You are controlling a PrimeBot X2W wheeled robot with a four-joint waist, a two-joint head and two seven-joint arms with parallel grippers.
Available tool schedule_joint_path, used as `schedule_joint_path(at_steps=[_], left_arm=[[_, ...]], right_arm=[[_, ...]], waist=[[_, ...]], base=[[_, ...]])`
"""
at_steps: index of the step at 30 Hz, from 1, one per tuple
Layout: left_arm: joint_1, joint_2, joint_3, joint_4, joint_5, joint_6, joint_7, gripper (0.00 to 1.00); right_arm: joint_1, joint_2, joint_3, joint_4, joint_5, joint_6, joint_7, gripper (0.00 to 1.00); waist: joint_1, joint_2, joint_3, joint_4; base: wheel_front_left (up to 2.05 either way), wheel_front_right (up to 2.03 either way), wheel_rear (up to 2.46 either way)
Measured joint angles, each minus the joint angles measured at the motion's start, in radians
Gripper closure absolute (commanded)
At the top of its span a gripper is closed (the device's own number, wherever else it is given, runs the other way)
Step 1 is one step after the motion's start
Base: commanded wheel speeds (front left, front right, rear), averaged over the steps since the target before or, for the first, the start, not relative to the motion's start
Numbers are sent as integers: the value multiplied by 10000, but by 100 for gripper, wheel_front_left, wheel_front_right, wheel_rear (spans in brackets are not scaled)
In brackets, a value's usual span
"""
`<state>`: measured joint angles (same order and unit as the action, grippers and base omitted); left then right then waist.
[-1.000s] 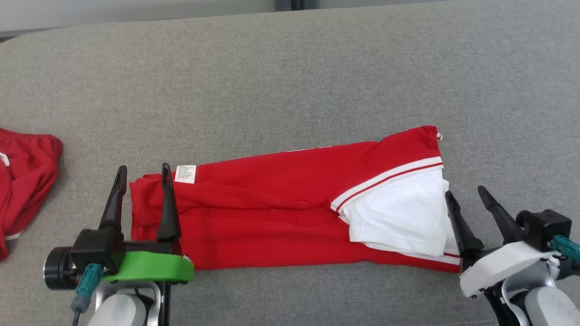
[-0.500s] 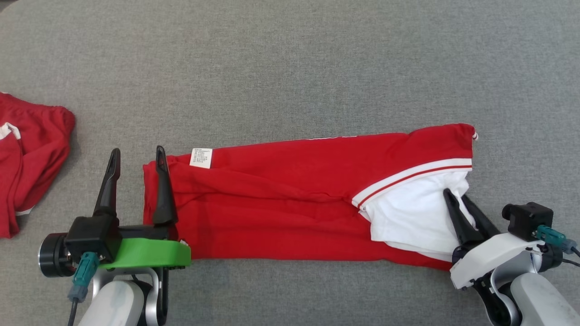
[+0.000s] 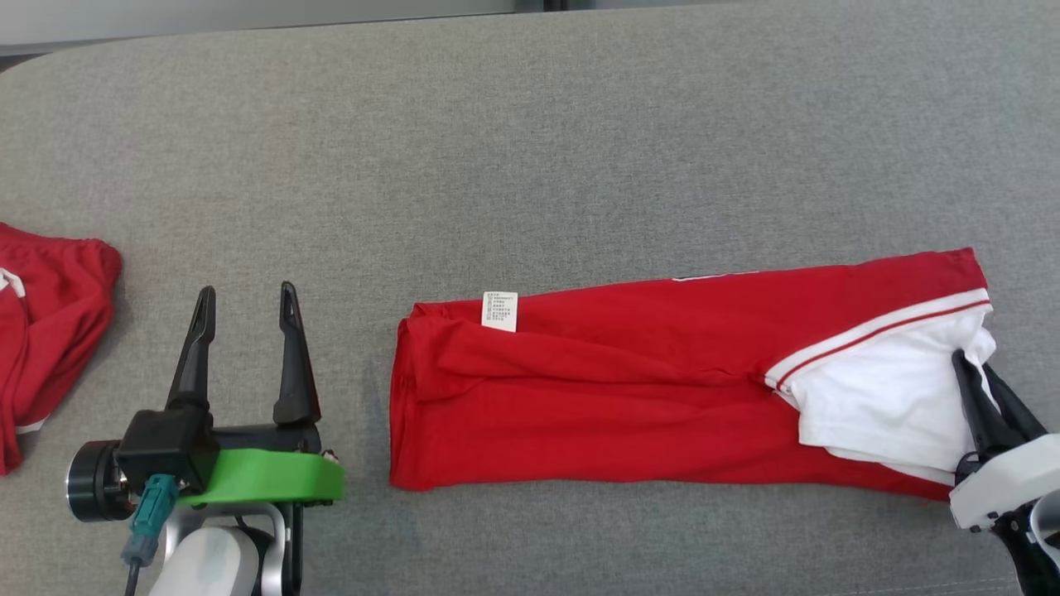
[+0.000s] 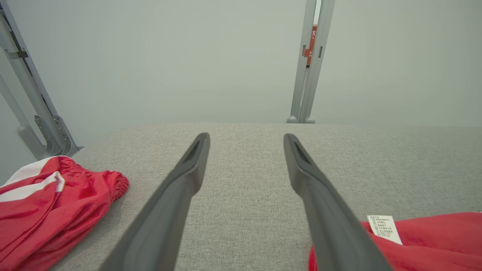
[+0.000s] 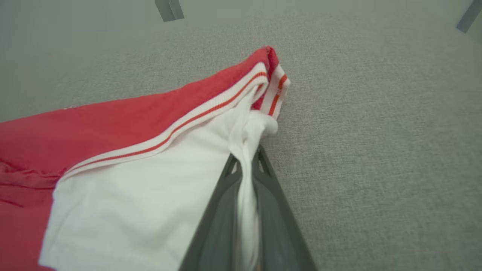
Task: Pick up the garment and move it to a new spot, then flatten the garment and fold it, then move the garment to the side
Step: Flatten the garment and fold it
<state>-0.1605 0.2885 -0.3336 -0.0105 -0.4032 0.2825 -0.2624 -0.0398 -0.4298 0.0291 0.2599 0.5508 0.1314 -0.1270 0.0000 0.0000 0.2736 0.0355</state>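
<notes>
Moved since a second ago: the garment (image 3: 621,389) now lies further toward my right on the tabletop (image 3: 530,149). Its left end, which sat under one finger of the left tool (image 3: 245,288), is now clear of it, with bare grey cloth between.
Right tool, change: the right tool (image 3: 970,361) stood spread beside the white end a second ago, and its fingers have since come together.
Right tool, grip: from the right wrist I see a twisted rope of white fabric pinched between the two fingers, so it has hold of the garment's right end.
Left tool, state: fingers spread wide with nothing between them, over bare tabletop, about where it was before.
Garment, position: a long folded band flat on the tabletop, across the right half of my head view, its right end at the right tool.
Count, tools: two.
Count, garments: two, both red. The second red garment (image 3: 50,331) is crumpled at the far left edge, well apart from the first.
Count, labels: one care label (image 3: 499,310), on the garment's far edge near its left end.
Count, white panels: one white panel (image 3: 878,397), bordered by striped trim (image 3: 878,335).
Surroundings: a pale wall (image 4: 188,56) and grey upright posts (image 4: 310,60) beyond the tabletop's far edge.
In the way: in the left wrist view, the left tool's own finger hides part of the garment's left end. The right tool's fingers cover the white panel's outer edge.
</notes>
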Motion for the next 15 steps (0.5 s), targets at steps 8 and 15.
schedule_joint_path(at_steps=[8, 15], left_arm=[[300, 48, 127, -107, 19, 84, 0, 0], [231, 71, 4, -151, 19, 73, 61, 0]], right_arm=[[-903, 336, 1279, -2928, -543, -8, 2123, 100], [-2127, 1879, 3509, -3557, -399, -8, 3250, 100]], waist=[[0, 0, -254, -368], [0, 0, -282, -414]], base=[[0, 0, 0], [0, 0, 0]])
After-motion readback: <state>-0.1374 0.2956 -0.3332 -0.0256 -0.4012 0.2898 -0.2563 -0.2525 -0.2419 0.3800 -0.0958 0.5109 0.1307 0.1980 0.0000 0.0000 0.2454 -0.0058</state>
